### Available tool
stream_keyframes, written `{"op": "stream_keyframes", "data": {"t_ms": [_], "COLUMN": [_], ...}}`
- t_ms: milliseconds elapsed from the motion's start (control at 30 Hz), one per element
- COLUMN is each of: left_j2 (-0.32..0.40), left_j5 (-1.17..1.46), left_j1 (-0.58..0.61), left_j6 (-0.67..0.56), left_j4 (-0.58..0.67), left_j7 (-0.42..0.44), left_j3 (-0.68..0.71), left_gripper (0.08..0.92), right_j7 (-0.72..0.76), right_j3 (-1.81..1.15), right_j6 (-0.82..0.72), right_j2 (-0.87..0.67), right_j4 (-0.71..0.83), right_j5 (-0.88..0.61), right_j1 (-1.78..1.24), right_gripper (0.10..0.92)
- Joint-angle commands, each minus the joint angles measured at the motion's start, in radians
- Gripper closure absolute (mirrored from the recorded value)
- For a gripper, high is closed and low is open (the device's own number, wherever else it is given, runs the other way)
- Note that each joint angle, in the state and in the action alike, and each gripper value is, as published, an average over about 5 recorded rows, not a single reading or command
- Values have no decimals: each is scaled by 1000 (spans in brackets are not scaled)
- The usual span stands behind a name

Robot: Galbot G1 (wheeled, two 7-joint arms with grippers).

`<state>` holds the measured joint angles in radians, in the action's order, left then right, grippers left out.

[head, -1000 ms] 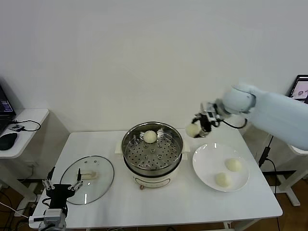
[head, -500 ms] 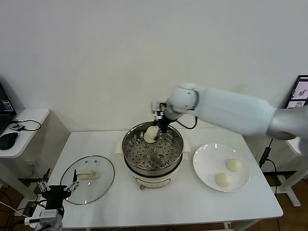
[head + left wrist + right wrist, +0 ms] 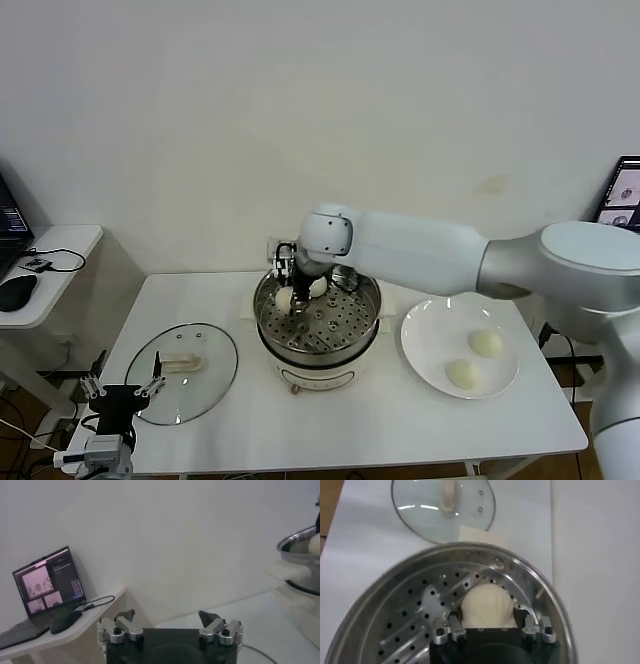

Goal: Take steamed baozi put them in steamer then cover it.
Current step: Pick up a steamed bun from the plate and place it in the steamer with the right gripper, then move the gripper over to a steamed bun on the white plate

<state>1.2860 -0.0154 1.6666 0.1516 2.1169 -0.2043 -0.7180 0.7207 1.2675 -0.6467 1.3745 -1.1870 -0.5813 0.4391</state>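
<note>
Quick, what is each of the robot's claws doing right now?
Left gripper: open, empty, parked well above the table's front-left edge.
Right gripper: shut on a baozi, inside the steamer.

Steamer [image 3: 318, 322]: polished stainless steel, mirror-shiny w/ perforated metal tray; base glossy white plastic. Baozi [image 3: 487, 606] in right gripper [image 3: 490, 628]: matt cream dough, smooth skin. Cover [image 3: 183, 367]: clear glass, glossy, thin metal rim, cream plastic-looking handle. Plate [image 3: 430, 345]: smooth white, slight sheen, looks ceramic. Table [image 3: 400, 420]: matt white, smooth. Left gripper [image 3: 170, 629]: black matt body, bare metal finger links. Right arm shell: glossy white plastic.
</note>
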Motion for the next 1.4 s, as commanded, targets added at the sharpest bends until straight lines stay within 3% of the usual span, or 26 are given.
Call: {"op": "stream_keyframes", "data": {"t_ms": [33,233,400,700,1000,1167,1400], "left_j2": [0,-1,-5,-19,-26,-27,-15], "left_j5": [0,-1,-1,-3,-26,-36,-58], "left_j1": [-1,-2,-6,-26,-30,-23,-14], "left_j6": [-1,-1,0,3,2,-2,-5], "left_j4": [-2,-4,-6,-19,-24,-34,-38], "left_j7": [-1,-1,0,5,6,5,2], "left_j3": [-1,0,4,21,53,61,77], "left_gripper": [177,177,177,177,177,177,177], "right_j7": [-20,-11,82,311,420,394,354], "right_j3": [2,-8,-17,81,71,21,-92], "right_j6": [-17,-15,1,140,351,376,396], "right_j2": [51,35,-54,-455,-877,-1007,-1071], "right_j4": [42,30,-47,-353,-497,-522,-503], "right_j5": [-4,4,19,152,383,484,609], "right_j1": [-25,-15,77,342,260,114,-138], "right_gripper": [389,273,206,202,202,203,203]}}
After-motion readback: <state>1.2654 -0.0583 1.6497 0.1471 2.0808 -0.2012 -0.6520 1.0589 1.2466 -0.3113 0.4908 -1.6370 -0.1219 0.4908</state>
